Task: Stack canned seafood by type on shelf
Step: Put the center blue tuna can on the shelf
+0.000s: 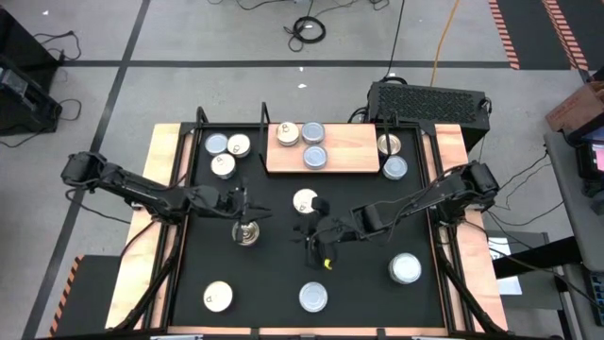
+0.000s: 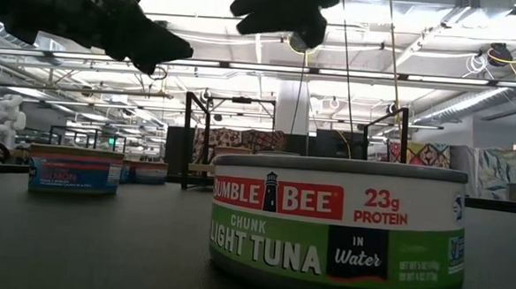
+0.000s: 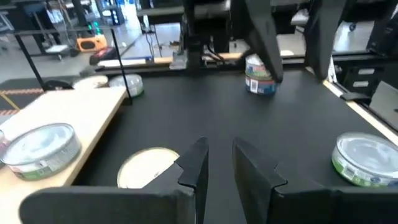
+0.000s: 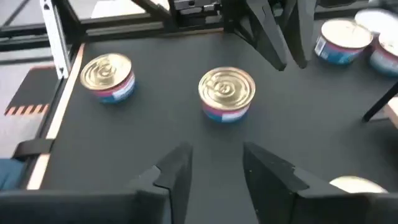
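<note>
The shelf (image 1: 349, 149) is a light-brown board at the table's far edge, with three tins on it, one cream (image 1: 288, 134) and two silver (image 1: 314, 157). More tins stand about the black tabletop. My left gripper (image 1: 257, 210) (image 3: 217, 168) hovers open near the table's middle, with a cream-topped tin (image 1: 305, 200) (image 3: 146, 168) just beside its fingers and a goldish tin (image 1: 247, 231) on its near side. My right gripper (image 1: 304, 231) (image 4: 211, 165) is open and points toward that goldish tin (image 4: 227, 92). Neither gripper touches anything.
Three tins (image 1: 226, 149) stand far left and two (image 1: 392, 156) far right beside the shelf's black posts. Near the front edge stand a goldish tin (image 1: 218, 297), a silver one (image 1: 313, 297) (image 2: 338, 224) and another (image 1: 406, 268). A black ribbed box (image 1: 429, 99) sits behind the table.
</note>
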`<act>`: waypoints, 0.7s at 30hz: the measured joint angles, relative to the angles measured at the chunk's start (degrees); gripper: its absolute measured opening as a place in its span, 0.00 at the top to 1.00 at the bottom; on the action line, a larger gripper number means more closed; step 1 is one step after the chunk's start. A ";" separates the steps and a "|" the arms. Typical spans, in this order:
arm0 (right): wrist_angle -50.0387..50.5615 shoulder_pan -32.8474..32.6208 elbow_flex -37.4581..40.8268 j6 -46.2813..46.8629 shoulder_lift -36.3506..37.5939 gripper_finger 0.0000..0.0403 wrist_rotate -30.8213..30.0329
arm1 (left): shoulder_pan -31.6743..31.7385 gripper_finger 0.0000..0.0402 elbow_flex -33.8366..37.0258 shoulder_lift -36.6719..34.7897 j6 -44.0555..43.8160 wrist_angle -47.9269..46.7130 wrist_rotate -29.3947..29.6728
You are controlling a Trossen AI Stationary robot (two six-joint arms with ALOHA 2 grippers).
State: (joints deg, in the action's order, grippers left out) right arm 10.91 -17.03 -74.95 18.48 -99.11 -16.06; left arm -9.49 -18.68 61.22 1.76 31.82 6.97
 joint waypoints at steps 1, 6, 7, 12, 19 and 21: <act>1.89 -0.24 -1.01 0.33 0.00 0.64 -0.02 | -0.04 0.81 0.00 0.38 -0.76 -0.15 -0.17; 9.95 -1.66 -3.25 1.83 0.00 0.58 0.35 | -0.99 0.81 0.00 3.97 -5.97 0.16 -0.79; 11.66 -1.86 -3.26 2.88 0.00 0.57 1.37 | -1.32 0.81 0.00 4.89 -7.50 0.20 -0.82; 20.44 -2.64 -3.26 15.51 0.00 0.56 9.76 | -4.88 0.81 0.00 10.29 -14.55 0.76 -0.86; 28.31 -5.22 -3.24 27.43 0.04 0.56 13.39 | -9.72 0.81 -0.02 19.99 -13.23 16.25 -0.29; 29.96 -6.17 -3.24 28.71 0.04 0.56 13.61 | -10.43 0.81 -0.02 22.35 -13.23 20.88 -0.27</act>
State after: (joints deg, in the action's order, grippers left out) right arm 40.86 -23.20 -78.19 47.20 -99.07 -2.44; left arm -19.93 -18.70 83.57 -11.46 52.70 6.70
